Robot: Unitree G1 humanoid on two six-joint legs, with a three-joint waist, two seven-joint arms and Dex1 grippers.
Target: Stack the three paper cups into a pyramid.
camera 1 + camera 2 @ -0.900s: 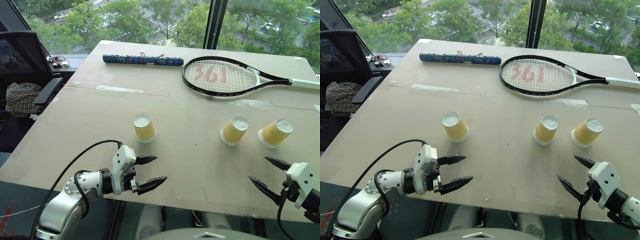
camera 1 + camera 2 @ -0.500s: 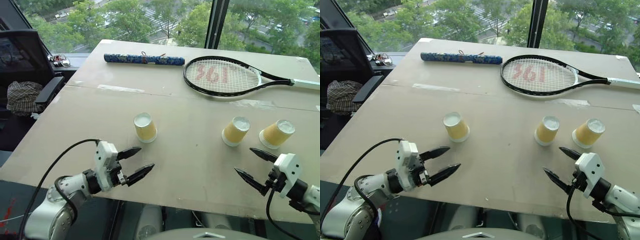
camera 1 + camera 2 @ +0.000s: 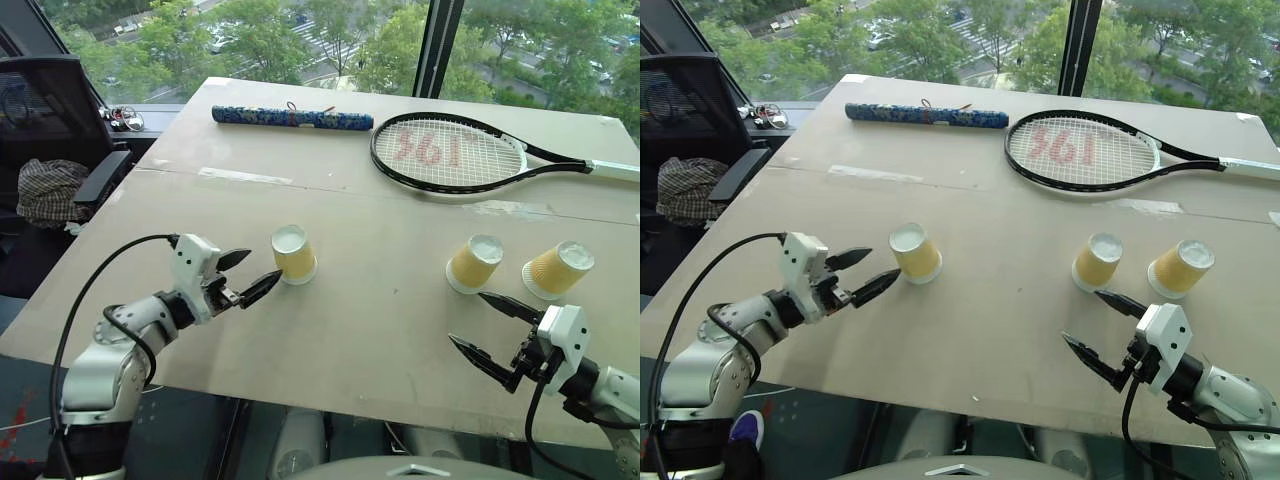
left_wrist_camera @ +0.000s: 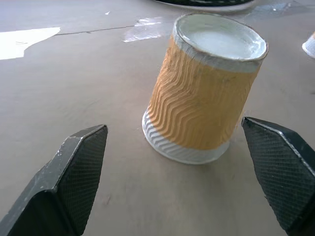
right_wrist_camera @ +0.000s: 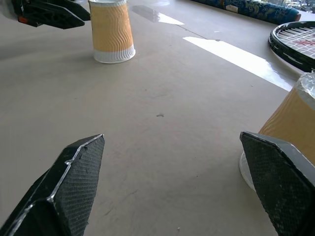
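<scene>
Three paper cups upside down on the worktop (image 3: 380, 330), left cup (image 3: 293, 254) just beside left gripper (image 3: 248, 275), jaws spread, middle cup (image 3: 471, 263) and right cup (image 3: 556, 270) beyond right gripper (image 3: 480, 326), jaws spread, nothing held

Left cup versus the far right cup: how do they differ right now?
The left cup stands alone, with the open left gripper just short of it; the far right cup sits beside the middle cup, no gripper at it. Both are ribbed, yellow-tan, upside down, unstacked.

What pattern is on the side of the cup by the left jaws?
Yellow-tan wavy ribbing on the paper cup, with a white base and rim; clearest in the left wrist view.
</scene>
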